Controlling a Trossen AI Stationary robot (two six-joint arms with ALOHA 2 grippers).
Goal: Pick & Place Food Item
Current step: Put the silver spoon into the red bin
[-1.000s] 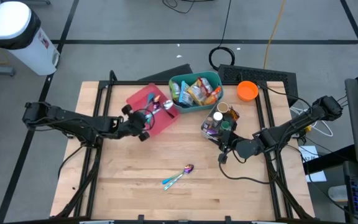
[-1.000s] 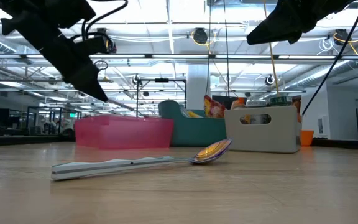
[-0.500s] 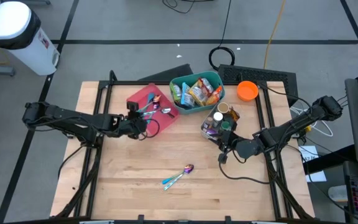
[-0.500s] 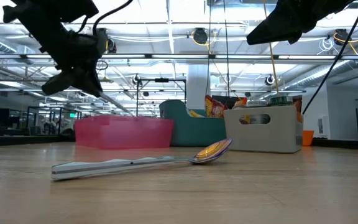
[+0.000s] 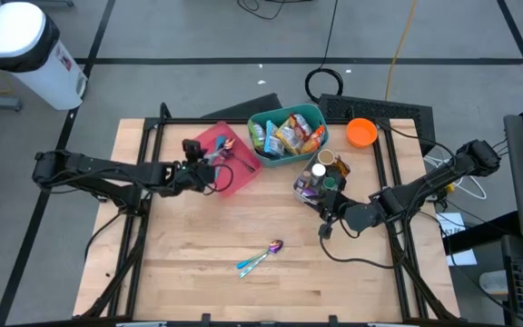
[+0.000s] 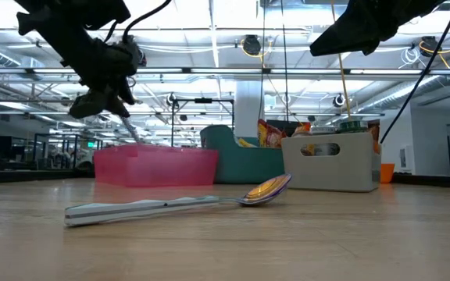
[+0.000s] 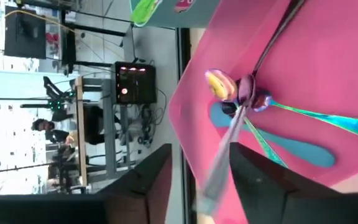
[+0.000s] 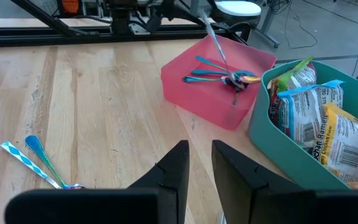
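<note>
We are releasing a spoon (image 7: pixel 225 149) into the pink bin (image 5: pixel 234 178) near the desk's far edge, where other spoons (image 8: pixel 219 76) are lying; the left gripper (image 5: pixel 194 173) is spreading its fingers around the handle. Two spoons are waiting near the front edge. The right gripper (image 8: pixel 196 163) is hovering narrow and empty by the white caddy (image 5: pixel 314 180). The teal basket's (image 5: pixel 284 158) snack packets (image 8: pixel 303 124) are sitting untouched.

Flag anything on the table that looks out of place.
Two spoons lie loose on the bare table, apart from the spoons in the pink tray. Another spoon leans tilted from the left gripper into that tray, not lying flat.
</note>
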